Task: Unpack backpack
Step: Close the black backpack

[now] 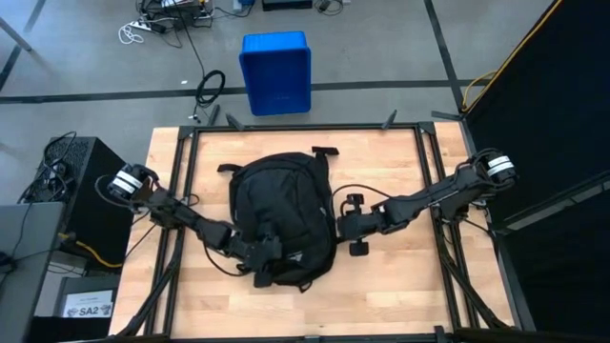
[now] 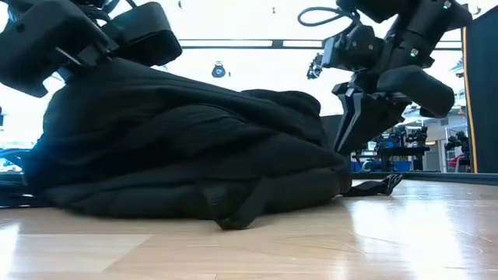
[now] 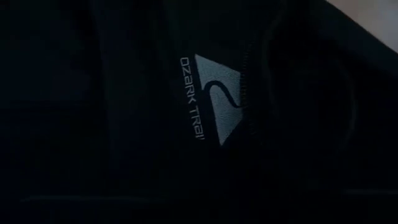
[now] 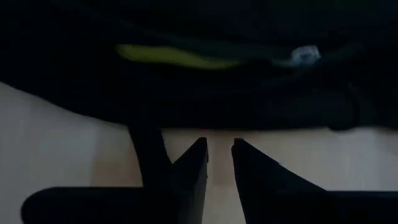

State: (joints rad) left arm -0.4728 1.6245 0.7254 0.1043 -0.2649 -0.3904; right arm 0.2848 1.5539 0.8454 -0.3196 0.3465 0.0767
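Observation:
The black backpack (image 1: 281, 214) lies flat in the middle of the wooden table; in the low view it is a broad dark mound (image 2: 194, 163). My left gripper (image 1: 265, 255) is down on its near left part, so close that the left wrist view is filled by black fabric and the white logo (image 3: 214, 99); the fingers are hidden there. My right gripper (image 4: 221, 155) stands at the backpack's right side (image 2: 354, 124), pointing down at the bare table, open by a narrow gap with nothing in it. A yellow-green strip (image 4: 180, 56) shows in a dark fold ahead.
A black strap (image 2: 381, 185) trails on the table from the backpack's right side, close to my right fingers. Black frame rails (image 1: 186, 191) run along the table's edges. A blue plastic bin (image 1: 275, 71) stands on the floor beyond the far edge.

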